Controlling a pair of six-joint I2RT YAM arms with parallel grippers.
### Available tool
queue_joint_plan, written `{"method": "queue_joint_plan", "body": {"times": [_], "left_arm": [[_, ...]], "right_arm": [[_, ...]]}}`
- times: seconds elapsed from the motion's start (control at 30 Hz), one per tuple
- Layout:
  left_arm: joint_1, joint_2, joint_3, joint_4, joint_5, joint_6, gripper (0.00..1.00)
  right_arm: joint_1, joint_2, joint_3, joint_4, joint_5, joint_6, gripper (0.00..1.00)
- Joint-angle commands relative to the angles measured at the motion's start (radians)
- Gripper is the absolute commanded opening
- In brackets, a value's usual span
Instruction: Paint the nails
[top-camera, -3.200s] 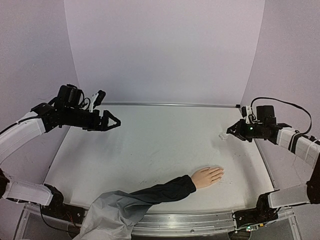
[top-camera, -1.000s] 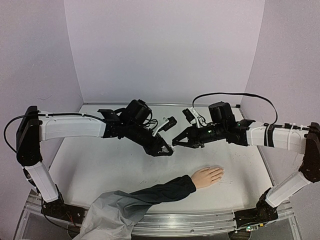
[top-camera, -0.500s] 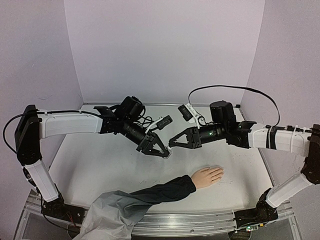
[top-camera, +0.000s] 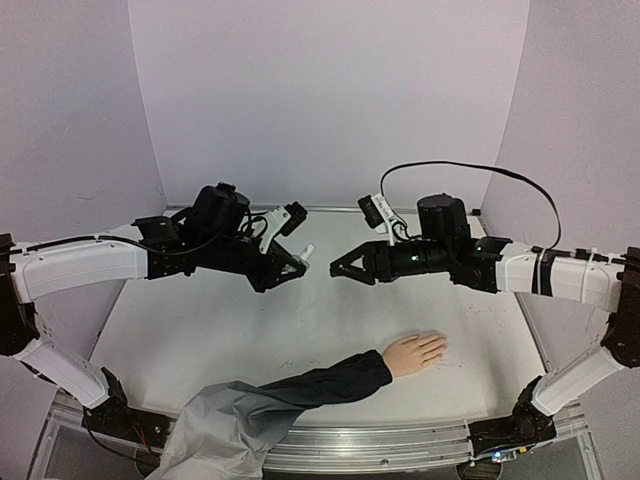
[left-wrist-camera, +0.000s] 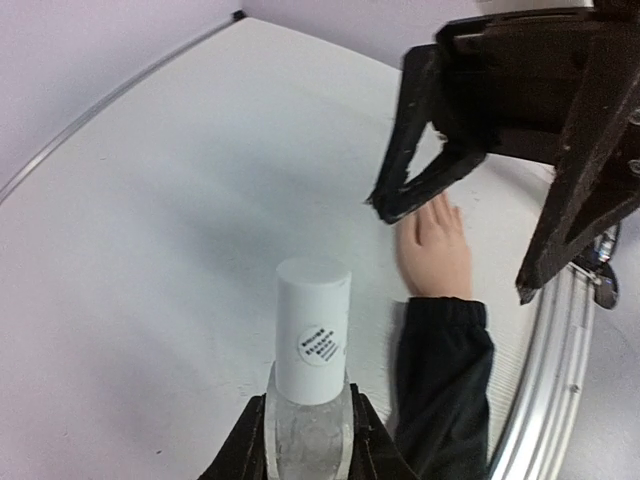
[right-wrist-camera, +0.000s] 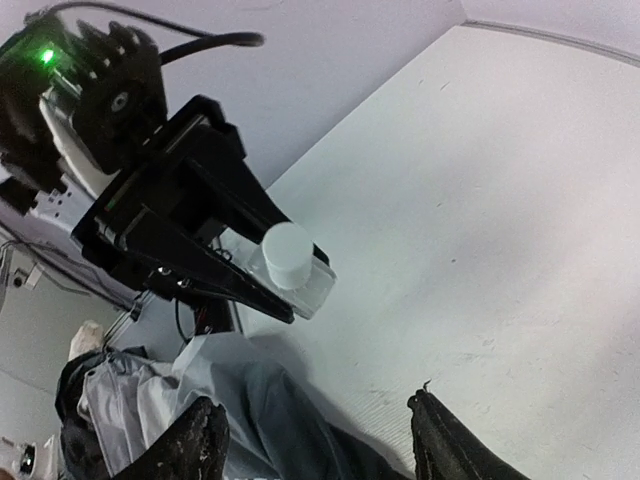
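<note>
A pale mannequin hand (top-camera: 415, 352) in a dark navy sleeve (top-camera: 320, 382) lies palm down near the table's front edge. Its nails sit at the fingertips (top-camera: 441, 345), too small to tell from the skin. My left gripper (top-camera: 292, 266) hangs above mid-table, shut on a small clear bottle with a white cap (top-camera: 307, 250). In the left wrist view the bottle (left-wrist-camera: 311, 335) stands upright between the jaws of that gripper (left-wrist-camera: 307, 425). My right gripper (top-camera: 340, 270) faces it a short gap away, open and empty (right-wrist-camera: 318, 440). The right wrist view shows the bottle (right-wrist-camera: 289, 258) ahead.
A grey cloth (top-camera: 225, 425) trails from the sleeve over the front metal rail (top-camera: 400, 440). Purple walls close in the back and both sides. The white table top (top-camera: 200, 330) spreads under both raised arms.
Both arms came in from the sides and met above mid-table. The left gripper shut on the bottle, the right one opened off it, and the left has drawn back leftward.
</note>
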Motion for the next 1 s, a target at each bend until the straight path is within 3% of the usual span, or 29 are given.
{"method": "queue_joint_plan", "body": {"times": [0.0, 0.17, 0.43, 0.77, 0.97], "left_arm": [[-0.026, -0.054, -0.021, 0.09, -0.345, -0.031, 0.0], [-0.039, -0.065, -0.026, 0.098, -0.45, -0.025, 0.0], [-0.053, -0.076, -0.048, 0.104, -0.514, -0.082, 0.0], [-0.065, -0.09, -0.058, 0.104, -0.511, -0.099, 0.0], [-0.065, -0.103, -0.062, 0.104, -0.492, -0.109, 0.0]], "right_arm": [[0.021, -0.025, 0.028, 0.087, 0.178, 0.193, 0.66], [0.053, -0.006, 0.088, 0.093, 0.313, 0.339, 0.66], [0.137, 0.186, 0.313, 0.058, 0.453, 0.461, 0.62], [0.181, 0.348, 0.473, 0.025, 0.501, 0.488, 0.37], [0.192, 0.381, 0.487, 0.021, 0.501, 0.473, 0.12]]}}
